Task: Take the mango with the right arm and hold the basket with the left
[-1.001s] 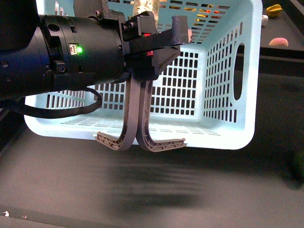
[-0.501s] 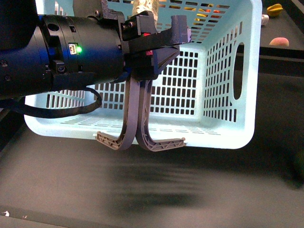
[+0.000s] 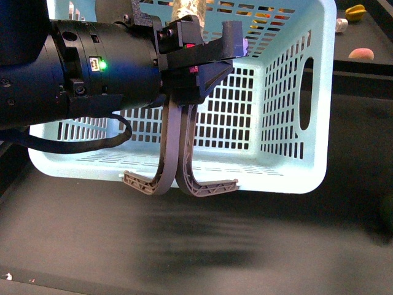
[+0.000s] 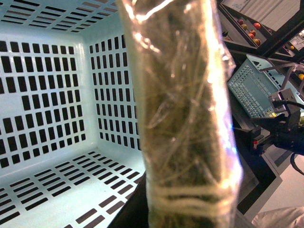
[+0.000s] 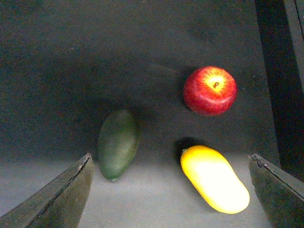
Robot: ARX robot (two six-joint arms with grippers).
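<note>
The pale turquoise basket [image 3: 288, 92] hangs tilted above the dark table, my left gripper's two grey-brown fingers [image 3: 178, 160] pressed together. My left gripper [image 3: 196, 61] is shut, at the end of the black arm with its green light [image 3: 102, 63]. The left wrist view looks into the basket's slotted inside [image 4: 57, 118]. In the right wrist view, the yellow-orange mango [image 5: 214, 178] lies on the dark surface. My right gripper [image 5: 170, 159] is open above it. The mango lies between the fingers [image 5: 57, 199], nearer the other one, touching neither.
A dark green fruit [image 5: 118, 142] and a red apple [image 5: 210, 90] lie close to the mango. A clear-wrapped straw-coloured bundle [image 4: 185, 118] blocks much of the left wrist view. A yellow fruit [image 3: 354, 11] and a pinkish one [image 3: 360, 54] lie at the table's far right.
The basket has swung slightly to the left in the front view. The left arm and its grip look the same.
</note>
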